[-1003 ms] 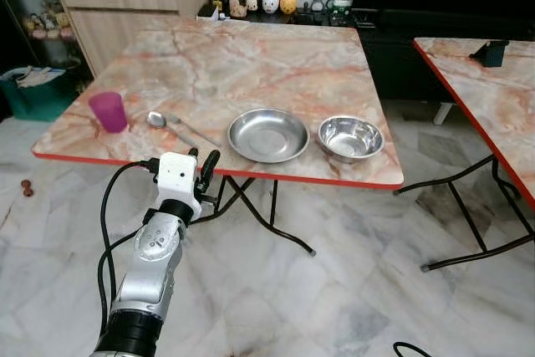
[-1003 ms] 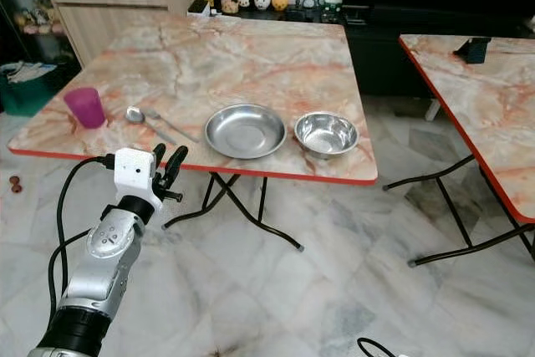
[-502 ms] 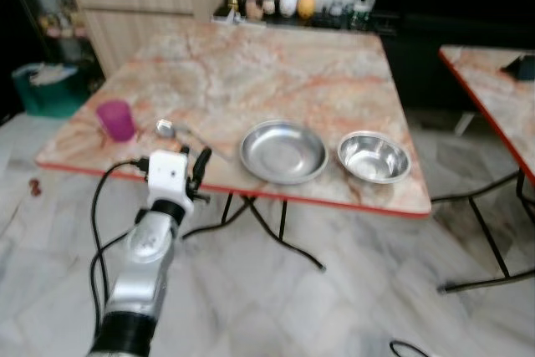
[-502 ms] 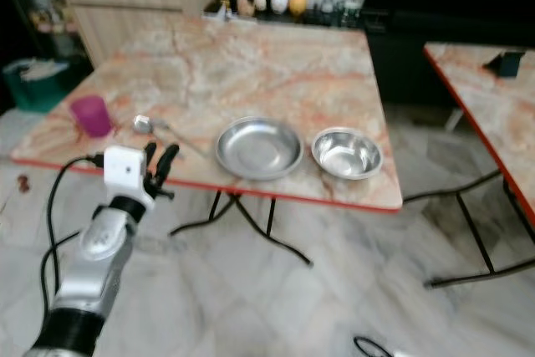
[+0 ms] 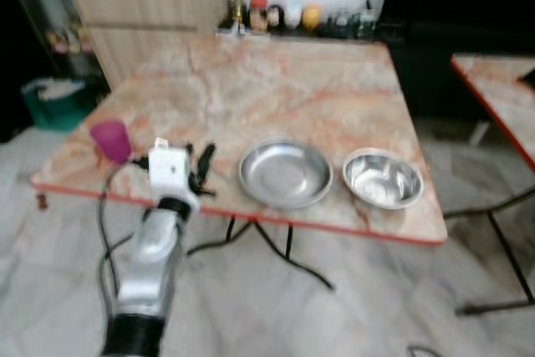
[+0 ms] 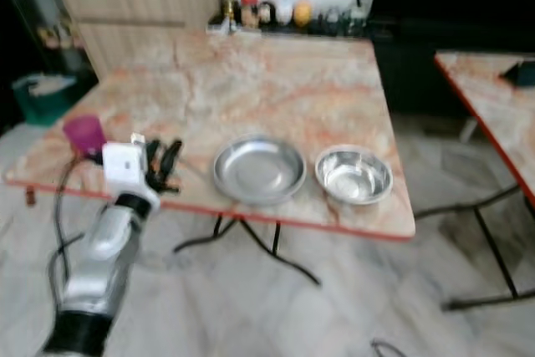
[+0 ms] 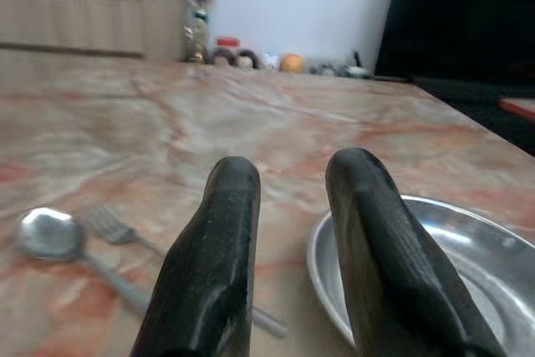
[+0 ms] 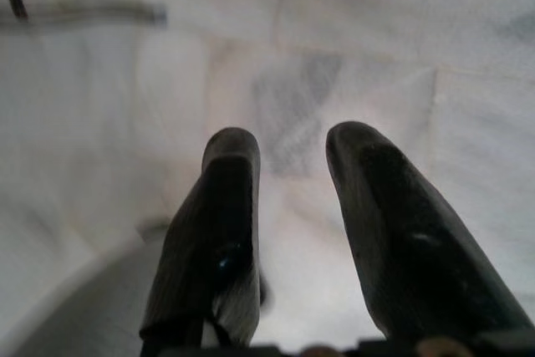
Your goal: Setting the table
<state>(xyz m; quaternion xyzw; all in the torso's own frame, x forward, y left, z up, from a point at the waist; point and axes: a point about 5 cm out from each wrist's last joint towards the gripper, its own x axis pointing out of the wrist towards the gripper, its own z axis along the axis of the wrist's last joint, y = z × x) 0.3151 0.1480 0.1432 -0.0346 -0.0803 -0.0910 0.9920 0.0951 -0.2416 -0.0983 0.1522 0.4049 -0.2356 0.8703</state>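
Standing on pale tiles (image 5: 351,307), marble-patterned table (image 5: 284,89)

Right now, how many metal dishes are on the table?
2: a plate near the front edge, and a bowl just to its right. The left end effector may hide smaller things.

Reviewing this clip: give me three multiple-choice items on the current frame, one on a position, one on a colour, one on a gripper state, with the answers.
1. Where does the plate lie relative to the bowl?
A. To its left
B. To its right
C. Stacked inside it

2. What colour is the cup?
A. Green
B. Magenta
C. White

3. How is the left gripper?
A. Shut on the spoon
B. Shut on the plate
C. Open, holding nothing

Answers: 1 A, the plate sits left of the bowl on the table. 2 B, it is magenta. 3 C, its fingers are apart, with the spoon lying free beside the fork.
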